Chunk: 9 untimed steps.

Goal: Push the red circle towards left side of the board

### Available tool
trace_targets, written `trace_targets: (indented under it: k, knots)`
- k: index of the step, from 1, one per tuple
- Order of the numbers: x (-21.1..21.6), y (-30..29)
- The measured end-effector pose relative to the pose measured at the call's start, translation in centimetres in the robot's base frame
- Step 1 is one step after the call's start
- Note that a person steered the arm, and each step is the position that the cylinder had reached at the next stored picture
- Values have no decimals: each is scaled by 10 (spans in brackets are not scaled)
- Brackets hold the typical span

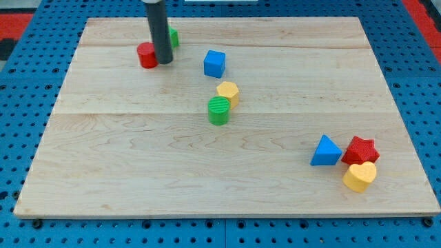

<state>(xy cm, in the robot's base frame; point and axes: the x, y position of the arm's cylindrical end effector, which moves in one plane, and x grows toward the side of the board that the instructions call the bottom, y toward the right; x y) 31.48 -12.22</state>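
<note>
- My tip [164, 61] is down on the wooden board [138, 179], touching the right side of the red circle [147, 55]. No pincer on this rig; just the plain rod, gripping nothing.
- Red circle sits in the board's upper left part, near the top edge, with bare wood between it and the left edge.
- A green block [174, 38] shows just behind the rod at the view's right; mostly hidden, shape cannot be made out.
- Blue cube [214, 63] stands apart to the right of my tip, open wood around it.
- Yellow hexagon-like block [228, 93] and green cylinder [219, 110] touch each other near the board's centre.
- Lower right cluster: blue triangle [325, 151], red star [361, 150], yellow heart [360, 177], packed close, the heart near the bottom right edge.
- Rod's upper part is cut off by the view's top.
- Blue pegboard [27, 124] surrounds the board.
</note>
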Motion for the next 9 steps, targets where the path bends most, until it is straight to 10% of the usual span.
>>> trace_targets:
  k: [9]
  knots:
    - [-31, -109]
